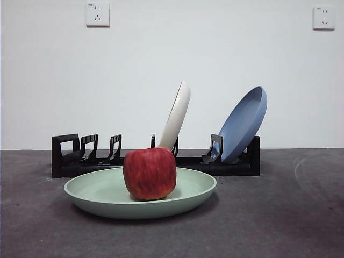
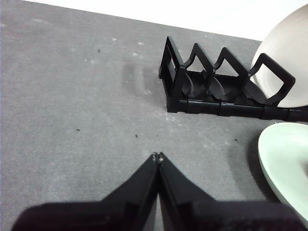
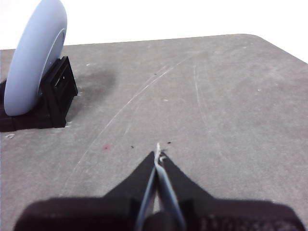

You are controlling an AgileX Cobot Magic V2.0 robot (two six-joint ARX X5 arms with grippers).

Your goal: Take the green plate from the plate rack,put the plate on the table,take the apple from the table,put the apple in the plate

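The apple [image 1: 150,173] sits inside the green plate [image 1: 97,196], slightly toward 3 o'clock of the plate's centre, and the plate lies flat on the table [image 1: 301,215] just in front of the plate rack [image 1: 67,157]. By the look of it, every step of the task is done: plate out of the rack, plate down, apple in. No next move seems called for beyond the arms staying clear of the dish.

Neither arm shows in the front view. The left gripper [image 2: 158,157] hangs over bare table with its jaws pressed together and nothing between them; the rack's handle end lies toward 1 o'clock of its tips and the mint rim at about 3 o'clock. The right gripper [image 3: 158,155] is likewise closed and empty, over scuffed table, with the blue plate [image 3: 33,62] off at 10 o'clock.

The apple is blocky, glossy red with darker streaks and pale flecks. The green plate is matte, wide and shallow with a raised rim. The rack is black moulded plastic with upright looped holders; a cream-white plate [image 1: 177,115] and the blue one lean in its slots. The tabletop is dark grey, mottled and faintly scratched.
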